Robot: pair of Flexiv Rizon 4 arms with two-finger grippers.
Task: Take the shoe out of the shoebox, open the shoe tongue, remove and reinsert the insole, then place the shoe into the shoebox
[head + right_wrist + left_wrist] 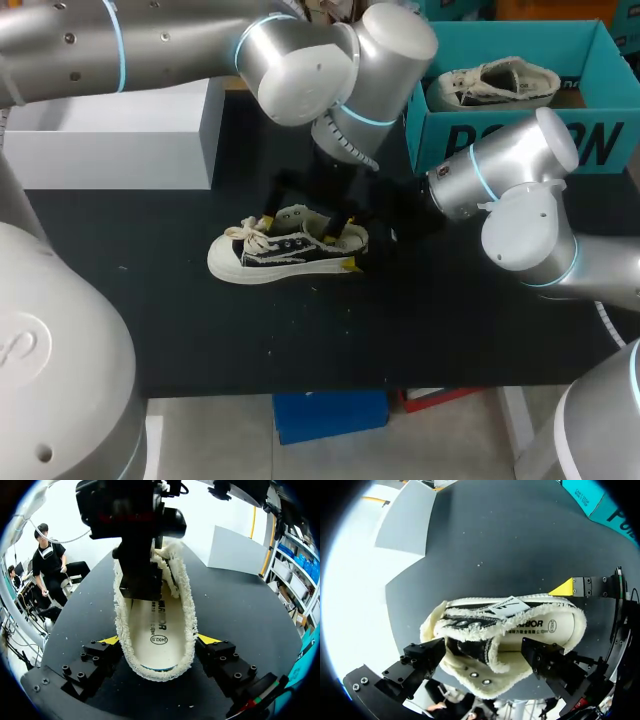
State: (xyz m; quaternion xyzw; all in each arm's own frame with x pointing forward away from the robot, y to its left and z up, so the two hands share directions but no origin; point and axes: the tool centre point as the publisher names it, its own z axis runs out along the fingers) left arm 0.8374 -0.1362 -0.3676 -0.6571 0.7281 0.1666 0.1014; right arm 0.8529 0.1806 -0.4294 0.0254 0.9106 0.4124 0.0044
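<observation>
Two of our grippers meet at one black canvas sneaker (285, 252) (510, 630) (155, 630) with a cream rubber sole and frayed cream trim. It stands on its sole near the middle of the dark tabletop (450, 320), toe toward the left edge and heel toward the right edge.

Our right gripper (348, 245) (159, 640) straddles the heel. Its two yellow-tipped fingers press against opposite sides of the heel, so it grips the sneaker.

Our left gripper (300, 228) (482, 650) (140, 580) hangs over the lace area with its fingers spread wide. One finger is against the upper on the toe side. The other is above the white printed insole (545, 625) (155, 625), which lies flat inside the sneaker. The black tongue (469, 650) sits between these fingers, unclamped.

A teal cardboard shoebox (520, 140) stands at the far right corner of the tabletop and holds a second, cream low-top shoe (495, 85). A white rectangular box (110, 140) stands at the far left corner.
</observation>
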